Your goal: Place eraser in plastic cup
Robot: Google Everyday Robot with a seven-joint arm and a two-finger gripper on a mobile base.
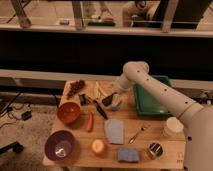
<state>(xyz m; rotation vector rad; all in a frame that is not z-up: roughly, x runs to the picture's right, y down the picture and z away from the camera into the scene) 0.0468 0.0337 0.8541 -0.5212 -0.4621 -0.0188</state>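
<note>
Wooden table, pincer over plastic cup

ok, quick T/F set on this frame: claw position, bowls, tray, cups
1. The claw sits low over the middle of the table, next to the plastic cup. True.
2. The green tray is at the table's left edge. False: it is on the right side, behind the arm.
3. The purple bowl is at the front left corner, with the orange bowl behind it. True.
4. The white cup stands among the grapes. False: it is near the right edge, and the grapes are at the back left.
5. The metal cup is at the front right of the table. True.
</note>
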